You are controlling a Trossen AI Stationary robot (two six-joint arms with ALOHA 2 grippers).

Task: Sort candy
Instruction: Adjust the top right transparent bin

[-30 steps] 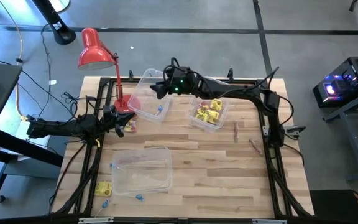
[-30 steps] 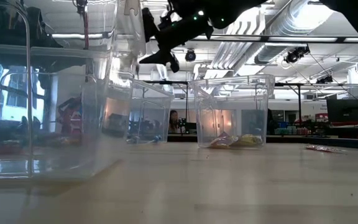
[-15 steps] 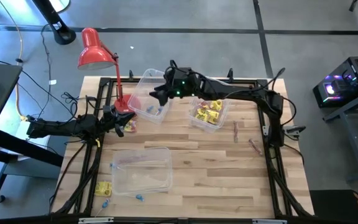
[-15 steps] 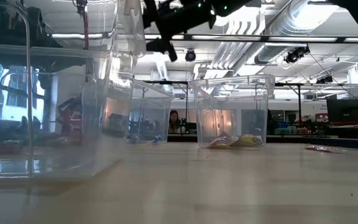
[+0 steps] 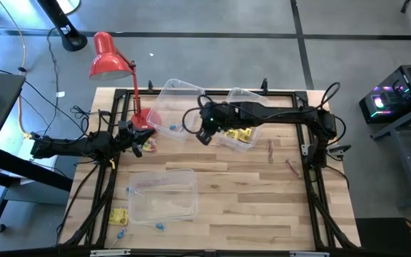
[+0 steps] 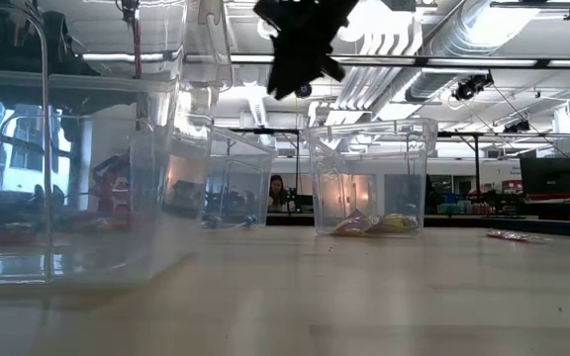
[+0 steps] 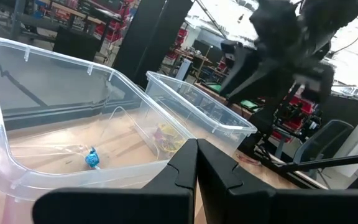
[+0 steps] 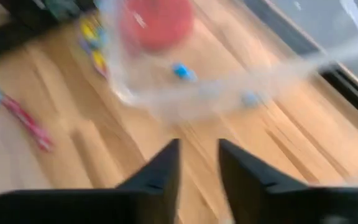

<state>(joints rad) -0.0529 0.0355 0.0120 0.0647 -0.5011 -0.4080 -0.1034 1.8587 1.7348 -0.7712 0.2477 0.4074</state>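
Observation:
Two clear bins stand at the far side. The left one (image 5: 171, 108) holds blue candy (image 5: 173, 128); the right one (image 5: 242, 120) holds yellow packets (image 5: 237, 132). A third bin (image 5: 164, 196) sits near left. Red sticks (image 5: 270, 150) lie on the table's right part, and a yellow packet (image 5: 118, 216) and blue pieces (image 5: 159, 226) lie near the front left. My right gripper (image 5: 204, 135) hangs above the table between the two far bins, a narrow gap between its fingers (image 8: 166, 168) with nothing in it. My left gripper (image 5: 140, 140) waits shut at the left, beside a few sweets (image 5: 150, 145).
A red desk lamp (image 5: 109, 61) stands at the far left, its round base (image 5: 153, 118) against the left far bin. Black frame rails (image 5: 312, 153) run along the table's sides. Bare wood lies in the middle and near right (image 5: 262, 207).
My right gripper has left its place over the far left bin. It has swung toward the table's near edge and to the right, turning as it went, and now hangs between the two far bins.

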